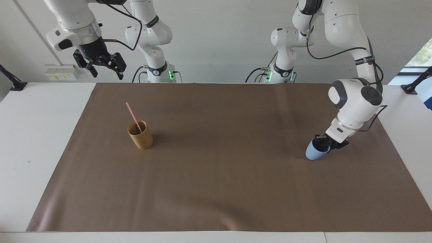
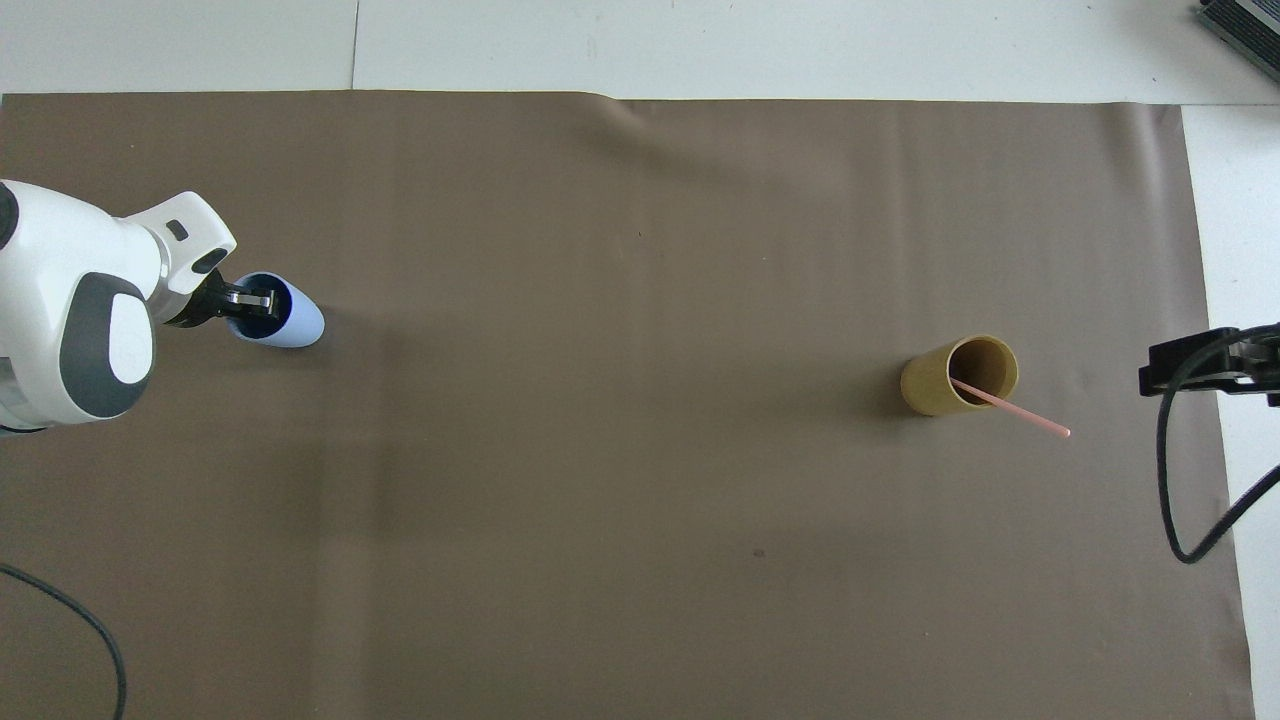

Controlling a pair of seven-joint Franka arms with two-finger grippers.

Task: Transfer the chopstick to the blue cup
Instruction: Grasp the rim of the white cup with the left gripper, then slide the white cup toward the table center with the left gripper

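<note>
The left end effector (image 1: pixel 320 143) reaches down, closing on the rim of the one blue cup (image 1: pixel 314 152). The right end effector (image 1: pixel 101 64), released, waits raised. One chopstick (image 1: pixel 133 117) leans in the one tan cup (image 1: pixel 140 135).

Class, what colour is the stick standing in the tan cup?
Pale pink: the chopstick shows best in the overhead view.

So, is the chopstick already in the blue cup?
No, the chopstick stands in the tan cup, not the blue cup.
</note>
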